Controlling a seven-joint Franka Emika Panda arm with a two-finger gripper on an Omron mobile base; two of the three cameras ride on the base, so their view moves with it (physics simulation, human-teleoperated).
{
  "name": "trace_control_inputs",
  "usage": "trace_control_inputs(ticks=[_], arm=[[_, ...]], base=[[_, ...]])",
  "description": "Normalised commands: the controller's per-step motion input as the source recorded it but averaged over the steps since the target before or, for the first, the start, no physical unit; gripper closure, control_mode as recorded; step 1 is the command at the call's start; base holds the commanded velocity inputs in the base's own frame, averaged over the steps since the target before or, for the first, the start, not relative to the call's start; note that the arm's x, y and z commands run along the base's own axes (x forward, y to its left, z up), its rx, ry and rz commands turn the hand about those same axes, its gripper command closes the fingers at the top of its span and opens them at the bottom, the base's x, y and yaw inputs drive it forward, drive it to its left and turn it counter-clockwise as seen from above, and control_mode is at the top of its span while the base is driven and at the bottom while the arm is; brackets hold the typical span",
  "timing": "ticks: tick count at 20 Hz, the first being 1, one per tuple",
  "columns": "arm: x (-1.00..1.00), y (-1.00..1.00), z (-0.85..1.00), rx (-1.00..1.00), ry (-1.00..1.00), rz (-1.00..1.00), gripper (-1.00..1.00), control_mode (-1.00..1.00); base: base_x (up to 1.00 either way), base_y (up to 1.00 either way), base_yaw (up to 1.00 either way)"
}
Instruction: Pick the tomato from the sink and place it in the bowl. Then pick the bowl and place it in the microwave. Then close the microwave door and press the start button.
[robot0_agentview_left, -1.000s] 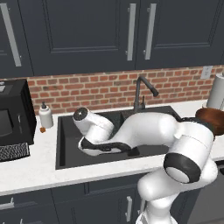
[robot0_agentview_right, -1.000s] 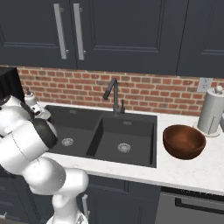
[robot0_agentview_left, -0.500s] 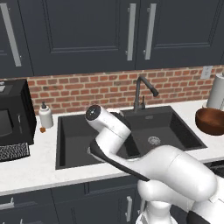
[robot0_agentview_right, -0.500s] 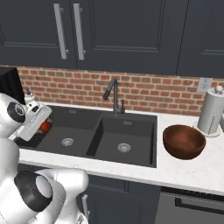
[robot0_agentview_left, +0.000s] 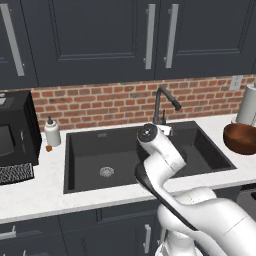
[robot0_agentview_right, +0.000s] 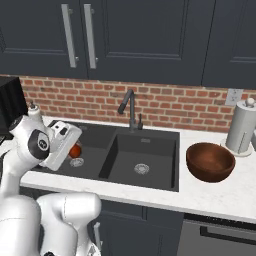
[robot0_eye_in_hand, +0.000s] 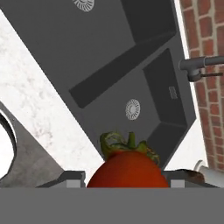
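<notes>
Over black sink (robot0_eye_in_hand: 109, 78), red green-stemmed tomato (robot0_eye_in_hand: 127, 168) sits in hand (robot0_eye_in_hand: 127, 177).

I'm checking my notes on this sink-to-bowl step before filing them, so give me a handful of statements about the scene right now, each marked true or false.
1. The tomato sits between the gripper's fingers, lifted above the sink. True.
2. The bowl already holds the tomato. False: the bowl is empty, and the tomato is at the gripper.
3. The bowl stands on the counter to the right of the sink, beside the paper towel roll. True.
4. The faucet is mounted at the sink's front edge. False: it rises at the back, against the brick wall.
5. The tomato has a green leafy stem. True.
</notes>
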Motion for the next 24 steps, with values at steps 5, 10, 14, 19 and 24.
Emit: trace_control_inputs(ticks=[5,10,14,19,24], arm=[[0.0,-1.0,0.21,0.0,0.0,0.0,1.0,-1.0],[0.03,-1.0,0.18,0.0,0.0,0.0,1.0,-1.0],[0.29,-1.0,0.16,0.0,0.03,-0.02,1.0,-1.0],[0.4,-1.0,0.02,0.0,0.04,-0.02,1.0,-1.0],[0.27,-1.0,0.0,0.0,0.04,0.0,1.0,-1.0]], base=[[0.0,0.0,0.0],[0.0,0.0,0.0],[0.0,0.0,0.0],[0.0,0.0,0.0],[0.0,0.0,0.0]])
